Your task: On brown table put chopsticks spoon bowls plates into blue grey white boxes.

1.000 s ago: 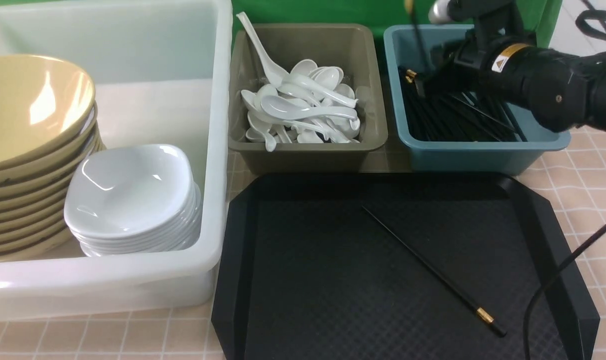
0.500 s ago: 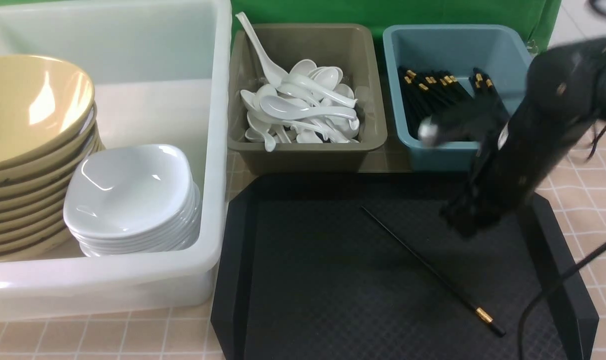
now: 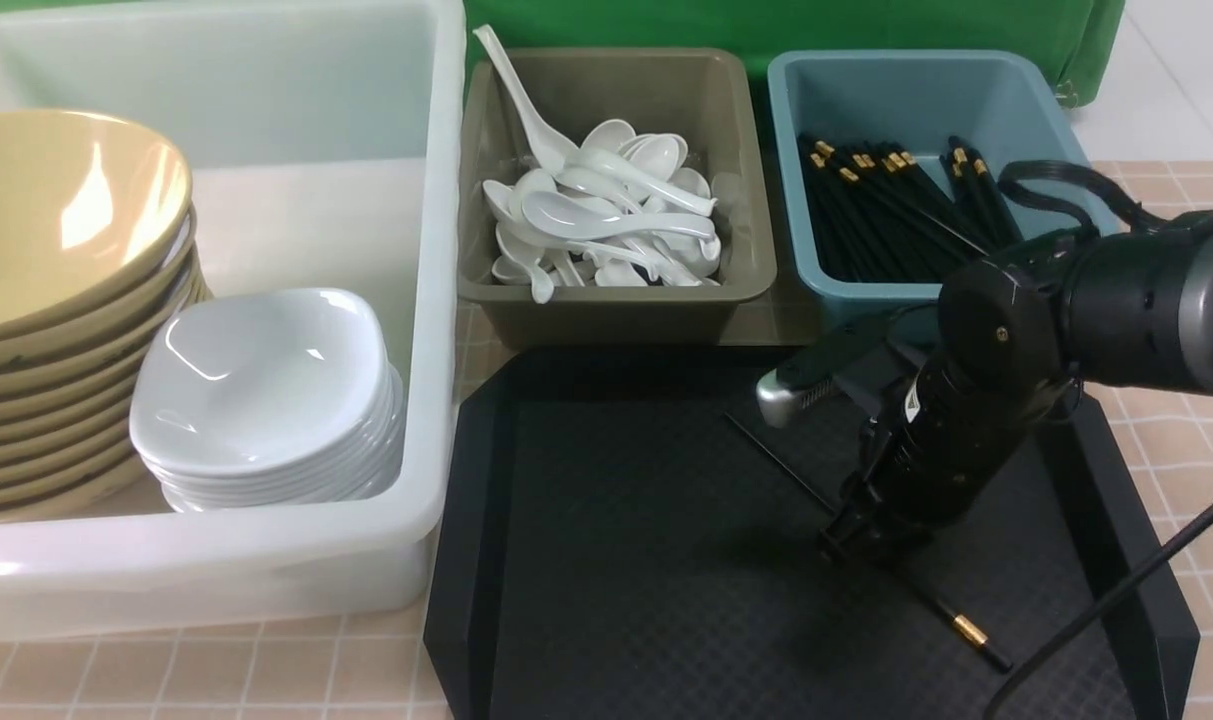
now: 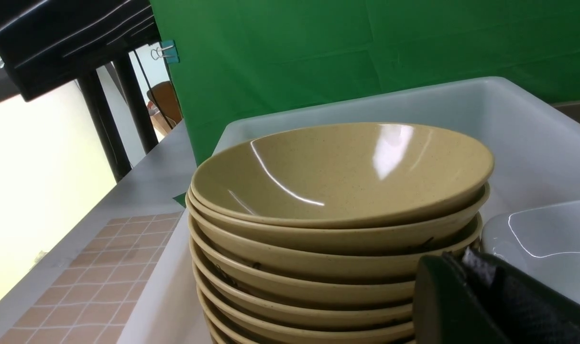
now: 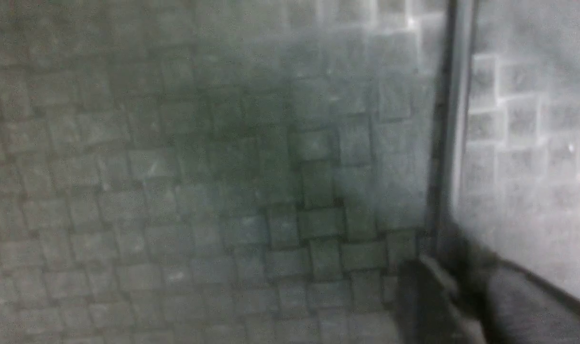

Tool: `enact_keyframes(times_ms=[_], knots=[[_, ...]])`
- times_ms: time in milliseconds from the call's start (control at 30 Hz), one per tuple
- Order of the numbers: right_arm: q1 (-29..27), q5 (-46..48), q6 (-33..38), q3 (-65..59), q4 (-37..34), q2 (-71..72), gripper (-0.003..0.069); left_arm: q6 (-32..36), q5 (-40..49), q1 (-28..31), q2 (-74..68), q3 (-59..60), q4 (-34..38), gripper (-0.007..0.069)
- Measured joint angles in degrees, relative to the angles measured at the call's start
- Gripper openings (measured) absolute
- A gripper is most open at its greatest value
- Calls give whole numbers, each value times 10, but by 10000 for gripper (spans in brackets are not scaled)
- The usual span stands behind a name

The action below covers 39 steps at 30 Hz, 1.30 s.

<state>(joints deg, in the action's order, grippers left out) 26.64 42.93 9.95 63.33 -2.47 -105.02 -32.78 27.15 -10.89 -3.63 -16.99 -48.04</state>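
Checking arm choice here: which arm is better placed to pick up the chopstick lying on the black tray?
Right. The right gripper hangs directly over the chopstick, near the blue box; the left gripper sits beside the yellow bowls.

I count three boxes, namely one white box (image 3: 436, 300), one grey box (image 3: 606, 315), one blue box (image 3: 866, 310), one black tray (image 3: 616, 560), one loose chopstick (image 3: 781, 464), one stack of tan bowls (image 3: 56, 230), one stack of white plates (image 3: 256, 380), spoons (image 3: 606, 215) and boxed chopsticks (image 3: 876, 220) too tangled for me to number.
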Motion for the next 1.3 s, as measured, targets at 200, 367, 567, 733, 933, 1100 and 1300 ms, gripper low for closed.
enact_keyframes(times_ms=[200,367,567,733,933,1100,1300], knots=[[18,8,60,6,-65,65,68,0,0,0,0,0,0,7],[15,-43,83,59,-51,164,68,0,0,0,0,0,0,7],[-29,-347,84,76,-24,180,69,0,0,0,0,0,0,7],[-91,-458,43,113,-24,106,155,0,0,0,0,0,-1,7],[-118,-337,32,162,-24,110,340,0,5,0,0,0,-4,7],[-116,-243,58,175,-22,258,283,0,5,0,0,0,-4,7],[-72,-266,103,83,-22,473,62,0,7,0,0,0,-4,7]])
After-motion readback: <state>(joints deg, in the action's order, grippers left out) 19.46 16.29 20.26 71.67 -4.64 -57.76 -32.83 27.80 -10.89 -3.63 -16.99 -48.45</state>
